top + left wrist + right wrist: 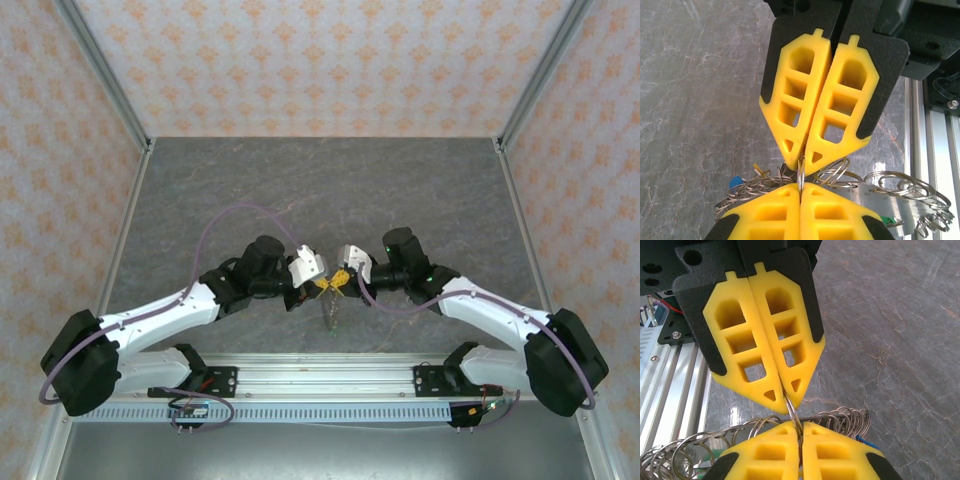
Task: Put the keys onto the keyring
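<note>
Looking down from the top camera: grey marbled table [320, 190], both arms reaching inward so their claws meet tip to tip near the middle of the near half.

Left gripper [324, 284] — yellow fingers pressed together, pinching one thin wire loop of the keyring [840, 175]. Right gripper [344, 279] — fingers likewise together at the tips, nipping the same loop from the opposite side. In the left wrist view that loop stands edge-on in the slit between the two pairs of fingertips.

Keyring: a bunched string of small silvery loops. Long axis runs left–right across both wrist views, crosswise to the line of the fingers, spreading out to either side of the pinch. From above, a thin strand of it points from the pinch toward the near rail.

Blue key head [735, 182] sits among the loops at the left end in the left wrist view; green key head [885, 220] peeks out at the right end. Key blades too tangled to tell their direction.
</note>
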Available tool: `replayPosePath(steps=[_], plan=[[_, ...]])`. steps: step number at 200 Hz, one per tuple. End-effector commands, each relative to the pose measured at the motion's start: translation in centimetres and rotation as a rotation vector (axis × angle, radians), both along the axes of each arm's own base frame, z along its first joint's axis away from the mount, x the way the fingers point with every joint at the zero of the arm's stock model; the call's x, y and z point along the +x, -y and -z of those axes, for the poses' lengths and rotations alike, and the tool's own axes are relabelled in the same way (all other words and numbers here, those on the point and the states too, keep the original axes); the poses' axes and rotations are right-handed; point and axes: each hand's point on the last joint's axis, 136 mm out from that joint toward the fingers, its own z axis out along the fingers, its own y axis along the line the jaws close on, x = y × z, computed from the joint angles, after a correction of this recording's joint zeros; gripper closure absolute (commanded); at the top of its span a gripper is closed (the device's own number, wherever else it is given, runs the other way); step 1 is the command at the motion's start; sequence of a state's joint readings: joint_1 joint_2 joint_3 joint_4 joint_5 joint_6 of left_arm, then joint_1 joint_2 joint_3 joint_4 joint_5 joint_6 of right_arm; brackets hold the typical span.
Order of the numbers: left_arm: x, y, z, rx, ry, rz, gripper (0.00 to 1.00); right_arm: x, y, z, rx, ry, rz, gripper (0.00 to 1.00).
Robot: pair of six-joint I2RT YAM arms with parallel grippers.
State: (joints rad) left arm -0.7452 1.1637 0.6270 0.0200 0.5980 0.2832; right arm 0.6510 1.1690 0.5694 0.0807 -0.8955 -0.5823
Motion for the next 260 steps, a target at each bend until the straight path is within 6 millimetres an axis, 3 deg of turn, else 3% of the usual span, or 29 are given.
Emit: replayPosePath(steps=[1,57,92,143,154,175,260], plan=[[0.7,0.7,-3.3,-0.139,0.067,-0.012,1.0,-0.2,-0.5,-0.8,0.065,0.011,-0.003,0.88],[0.6,0.5,-3.6,-0.192,0.057,-0.016,1.0,0.1,-0.8,-1.1,0.12,0.003,0.009,0.85],[0.4,0.3,-3.8,-0.21,0.057,-0.023,1.0,0.4,-0.7,-0.1,0.107,-0.023,0.015,0.86],[0.6,-0.6,-3.5,-0.185,0.059,-0.062,1.0,0.5,-0.8,-0.9,0.102,-0.026,0.005,1.0],[0.5,-0.8,-3.0,-0.143,0.053,-0.06,0.89,0.3,-0.9,-1.2,0.097,-0.022,-0.013,1.0],[0.5,-1.0,-2.5,-0.088,0.055,-0.05,0.8,0.2,-0.9,-1.7,0.083,-0.012,-0.024,1.0],[0.8,-0.7,-1.8,-0.005,0.04,-0.006,0.79,0.1,-1.0,-2.5,0.05,0.022,-0.057,1.0]])
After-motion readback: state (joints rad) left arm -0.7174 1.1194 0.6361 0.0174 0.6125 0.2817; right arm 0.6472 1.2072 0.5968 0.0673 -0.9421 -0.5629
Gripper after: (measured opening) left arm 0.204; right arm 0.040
